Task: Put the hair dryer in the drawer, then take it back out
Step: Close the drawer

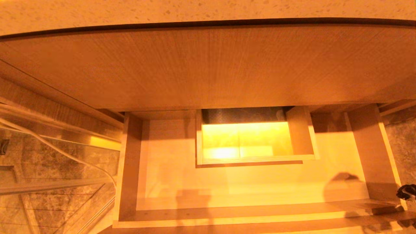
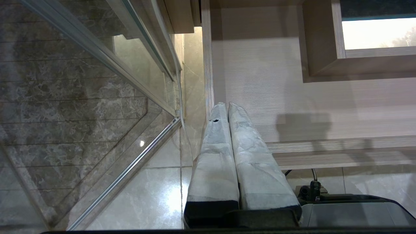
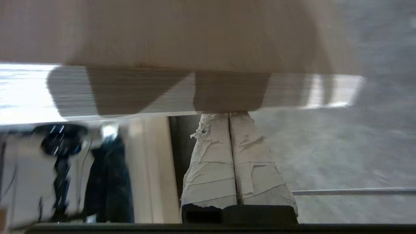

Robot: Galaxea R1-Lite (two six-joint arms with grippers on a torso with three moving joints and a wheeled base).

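The drawer [image 1: 247,185] stands pulled out, its pale floor bare and its front board [image 1: 227,219] nearest me. No hair dryer shows in any view. My left gripper [image 2: 226,105] is shut with nothing between its taped fingers; it hovers by the drawer [image 2: 276,91] at its left front corner. My right gripper [image 3: 229,114] is shut too and holds nothing, its tips right up against the edge of the drawer front [image 3: 195,91]. Only a black bit of the right arm [image 1: 407,191] shows in the head view, by the drawer's right front corner.
A boxed cut-out [image 1: 253,143] sits at the drawer's mid-back. A taller wood panel [image 1: 208,65] and a speckled countertop [image 1: 208,9] rise above. A glass panel [image 1: 48,169] with a white cable [image 1: 65,152] stands to the left. My base [image 2: 351,211] is below the drawer front.
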